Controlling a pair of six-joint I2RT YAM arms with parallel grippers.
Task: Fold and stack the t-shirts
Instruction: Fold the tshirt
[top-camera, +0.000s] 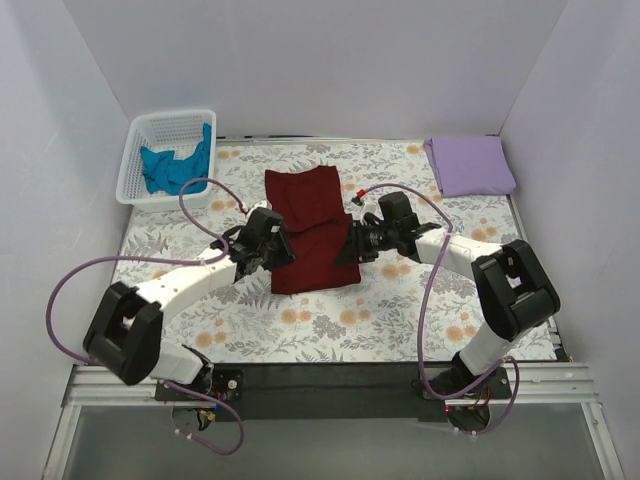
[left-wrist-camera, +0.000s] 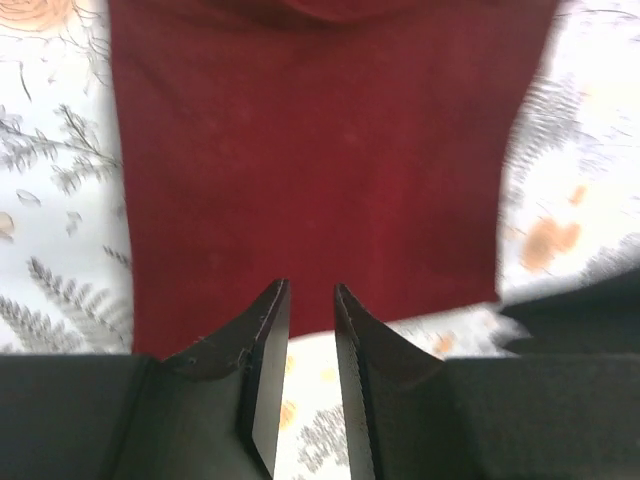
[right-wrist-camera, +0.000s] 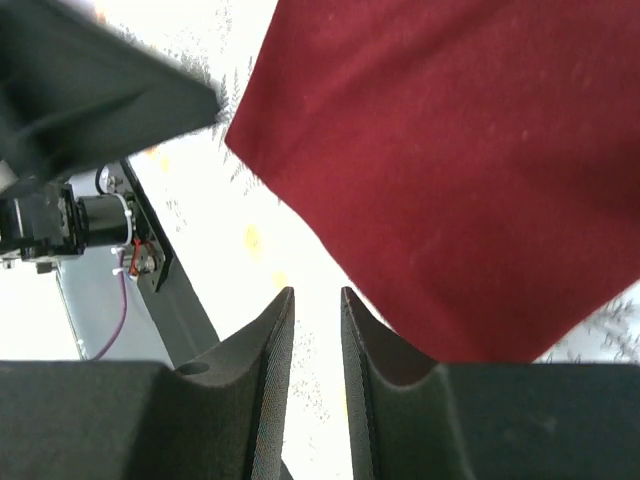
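The dark maroon t-shirt (top-camera: 312, 228) lies flat mid-table as a long folded strip. My left gripper (top-camera: 281, 251) sits at its left edge and my right gripper (top-camera: 346, 247) at its right edge. The left wrist view has the maroon t-shirt (left-wrist-camera: 310, 150) just beyond my left gripper (left-wrist-camera: 311, 290), whose jaws stand narrowly apart over the floral cloth, holding nothing. My right gripper (right-wrist-camera: 317, 292) is likewise slightly open and empty beside the maroon t-shirt (right-wrist-camera: 450, 150). The lavender t-shirt (top-camera: 470, 165) lies folded at the back right. The teal t-shirt (top-camera: 175, 165) is bunched in the basket.
A white lattice basket (top-camera: 137, 160) stands at the back left. The floral-print cloth (top-camera: 400, 300) covers the table. White walls close in the left, back and right sides. The left arm's dark body (right-wrist-camera: 90, 90) shows in the right wrist view.
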